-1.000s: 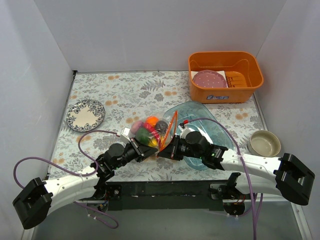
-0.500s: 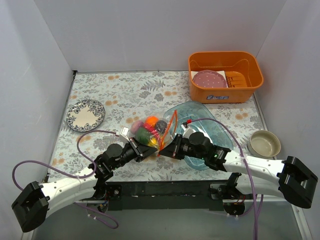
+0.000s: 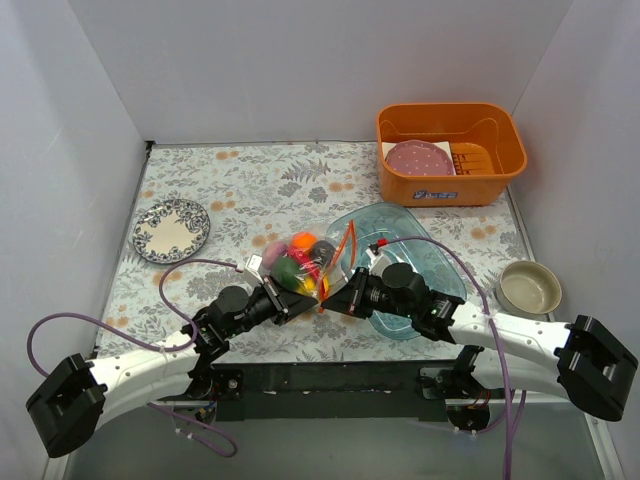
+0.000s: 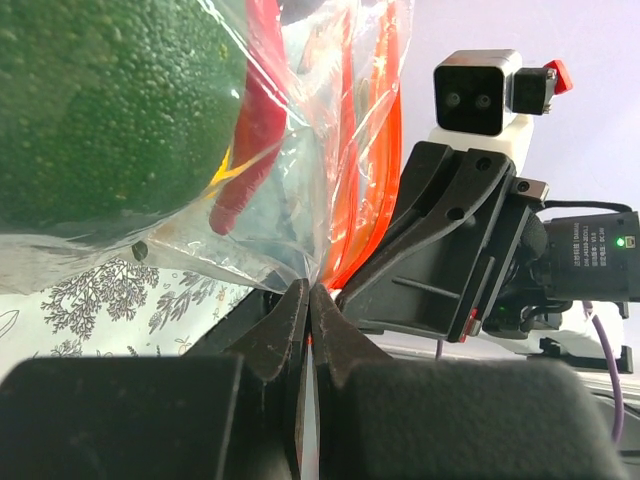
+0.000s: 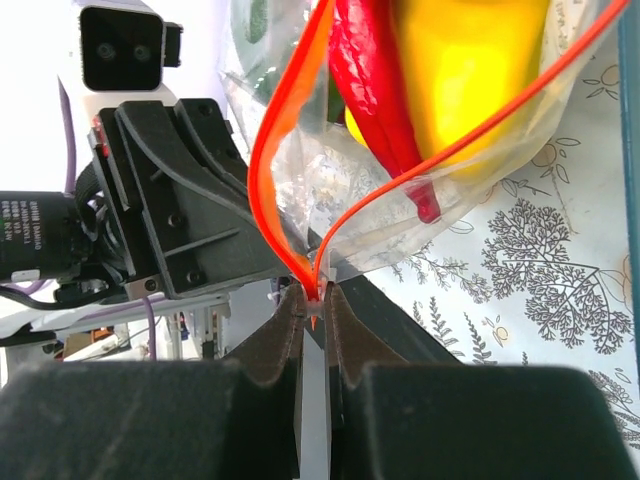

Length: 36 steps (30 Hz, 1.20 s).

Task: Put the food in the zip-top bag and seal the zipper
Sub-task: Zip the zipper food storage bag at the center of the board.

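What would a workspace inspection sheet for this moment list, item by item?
Surface: floral-patterned table mat, lying flat.
Job's things: toy produce inside the clear crinkly zip-top bag; red-orange zipper strip gaping, unsealed.
Clutter: clear blue tray, patterned plate, beige bowl, orange plastic bin holding a pink dotted disc.
Grippers: left gripper shut on the bag's corner; right gripper shut on the zipper strip's end.
Cables: purple cables loop along both arms.
Surroundings: plain white walls.

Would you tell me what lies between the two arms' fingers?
The near corner of the bag, zipper end included, pinched by the left fingers and right fingers; both wrist views show it.
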Each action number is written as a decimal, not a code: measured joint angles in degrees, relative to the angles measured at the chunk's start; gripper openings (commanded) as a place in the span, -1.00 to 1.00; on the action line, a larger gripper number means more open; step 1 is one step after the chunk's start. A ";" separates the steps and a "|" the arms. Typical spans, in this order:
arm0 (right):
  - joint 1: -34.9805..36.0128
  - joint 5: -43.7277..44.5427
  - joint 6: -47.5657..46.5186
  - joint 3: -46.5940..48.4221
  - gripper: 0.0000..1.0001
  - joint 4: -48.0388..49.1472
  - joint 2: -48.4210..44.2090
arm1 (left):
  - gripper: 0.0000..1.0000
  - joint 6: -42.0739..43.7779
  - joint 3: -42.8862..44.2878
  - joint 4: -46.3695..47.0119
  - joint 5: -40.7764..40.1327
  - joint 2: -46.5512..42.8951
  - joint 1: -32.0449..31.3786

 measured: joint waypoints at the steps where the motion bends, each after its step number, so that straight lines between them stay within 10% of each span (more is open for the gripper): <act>1: -0.22 -0.24 -0.11 0.00 -0.83 0.00 -0.28 | -1.00 -0.02 0.00 0.00 0.09 0.00 0.00; 5: -0.74 -0.81 -0.22 0.00 -0.86 -0.35 -0.59 | -0.36 0.13 -0.02 -0.63 0.24 -0.70 0.00; 12: -1.64 -1.03 1.42 -0.35 -0.87 1.42 -0.09 | -0.31 0.04 -0.04 -1.49 0.35 -3.45 0.00; 24: -1.64 -1.11 1.73 -0.35 -0.87 2.73 0.76 | -0.31 0.04 -1.11 1.07 0.85 -0.83 -0.02; 36: -1.75 -1.36 2.16 -0.35 -0.87 2.99 1.07 | -0.76 0.09 -1.11 6.36 0.83 3.65 0.00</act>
